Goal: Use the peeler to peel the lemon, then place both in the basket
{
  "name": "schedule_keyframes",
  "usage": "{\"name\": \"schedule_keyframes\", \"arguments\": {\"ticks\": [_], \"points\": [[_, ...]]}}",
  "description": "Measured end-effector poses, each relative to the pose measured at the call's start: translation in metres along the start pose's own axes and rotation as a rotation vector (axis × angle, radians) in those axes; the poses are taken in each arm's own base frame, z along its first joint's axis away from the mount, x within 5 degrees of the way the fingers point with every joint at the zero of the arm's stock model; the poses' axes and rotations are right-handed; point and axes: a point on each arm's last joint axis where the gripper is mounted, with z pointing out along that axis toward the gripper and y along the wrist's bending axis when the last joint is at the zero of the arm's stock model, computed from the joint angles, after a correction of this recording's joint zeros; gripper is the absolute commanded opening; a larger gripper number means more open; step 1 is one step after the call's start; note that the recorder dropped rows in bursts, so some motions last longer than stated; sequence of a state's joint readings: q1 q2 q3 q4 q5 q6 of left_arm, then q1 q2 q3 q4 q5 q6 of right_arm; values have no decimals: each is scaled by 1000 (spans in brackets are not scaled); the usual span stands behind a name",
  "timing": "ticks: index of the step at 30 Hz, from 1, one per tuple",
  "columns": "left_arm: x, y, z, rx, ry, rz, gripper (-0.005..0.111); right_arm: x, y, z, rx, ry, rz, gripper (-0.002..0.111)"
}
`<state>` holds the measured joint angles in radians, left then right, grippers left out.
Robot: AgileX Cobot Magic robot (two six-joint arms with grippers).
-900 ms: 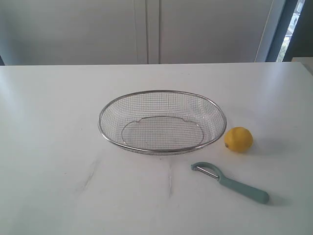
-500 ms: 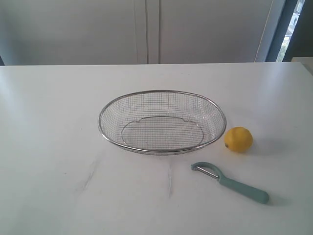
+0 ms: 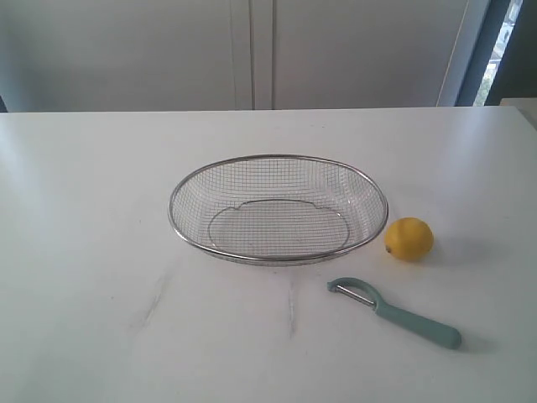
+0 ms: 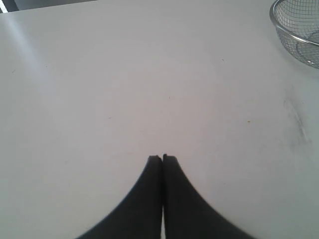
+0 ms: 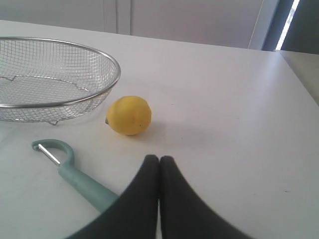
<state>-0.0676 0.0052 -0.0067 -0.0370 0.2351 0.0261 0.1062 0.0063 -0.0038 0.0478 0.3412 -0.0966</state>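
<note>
left gripper (image 4: 162, 158) and right gripper (image 5: 159, 158) pressed together, empty. lemon (image 3: 409, 238) at 3 o'clock of basket (image 3: 277, 156) (round) may roll if nudged; flat peeler (image 3: 394, 313) at 5 o'clock could skid.

Left gripper (image 4: 162, 158): pair of matt black fingers, smooth, broad at the base, curving inward to narrow squared tips. Right gripper (image 5: 159, 158): matching matt black pair, same flared curve, tips rounded, faint sheen
</note>
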Motion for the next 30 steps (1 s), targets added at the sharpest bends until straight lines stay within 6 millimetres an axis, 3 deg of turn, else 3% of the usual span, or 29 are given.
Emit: {"name": "schedule_keyframes", "arguments": {"ticks": [30], "points": [[0, 0, 0, 0, 0, 0, 0, -1, 0, 0, 1, -11, 0, 0]]}}
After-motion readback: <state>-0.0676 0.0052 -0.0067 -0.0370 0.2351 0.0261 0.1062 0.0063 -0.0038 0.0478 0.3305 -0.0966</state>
